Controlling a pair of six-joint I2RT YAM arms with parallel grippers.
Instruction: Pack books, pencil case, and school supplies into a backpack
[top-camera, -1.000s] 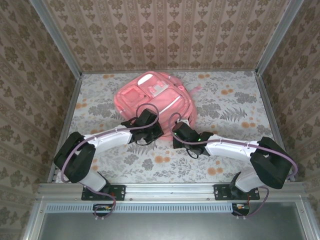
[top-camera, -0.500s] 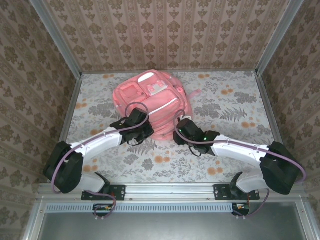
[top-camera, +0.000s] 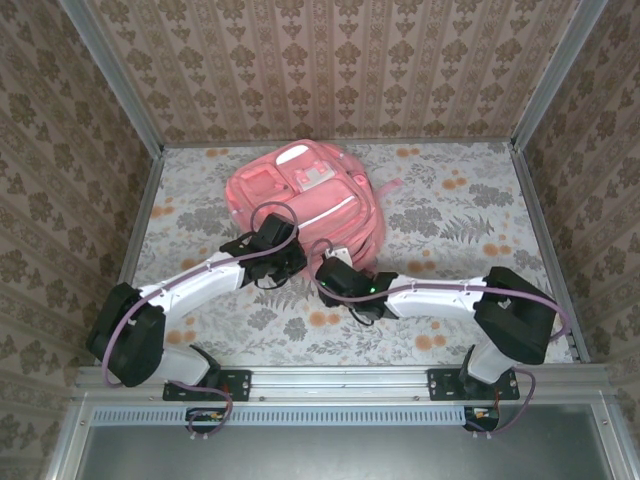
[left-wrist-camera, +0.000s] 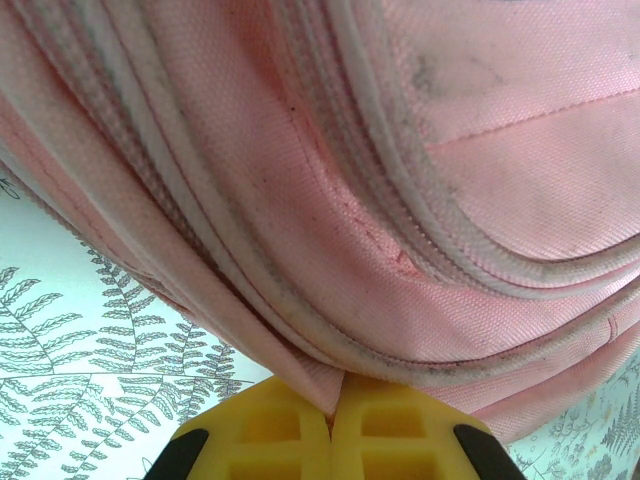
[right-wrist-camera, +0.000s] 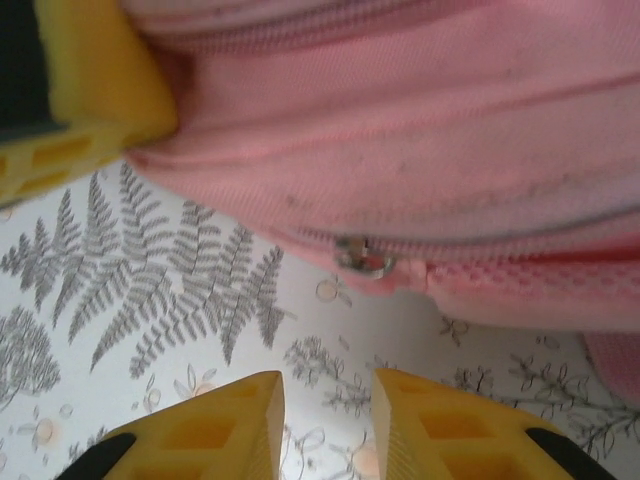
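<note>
floral-patterned tabletop (top-camera: 450, 210) boxed in by wallpapered walls (top-camera: 330, 60), with the pink backpack (top-camera: 300, 190) lying flat toward the far middle, its near edge facing both arms.

left gripper (left-wrist-camera: 333, 405) is clamped shut on a fold of the backpack's fabric right at that near edge; the wrist view shows the pink cloth pinched between the two yellow fingers, with the piped seams running above. right gripper (right-wrist-camera: 325, 395) sits just beside it, low over the tabletop, fingers slightly parted with nothing between them. a little way ahead of its gap is the metal zipper pull (right-wrist-camera: 363, 257), at the end of a zip line along the backpack's lower edge.

judging from this, the step in hand is working the zip: the left side anchors the cloth, the right goes for the pull. to do it well, the right gripper should slide forward and a touch to its right so the pull sits squarely between the fingers, then close on the metal tab alone, not the mesh or fabric beside it. the tab is small and lies flat, so a low, level approach seems best. the left hold should stay taut so the zip track lies straight; slack cloth would likely bunch and jam the slider.
</note>
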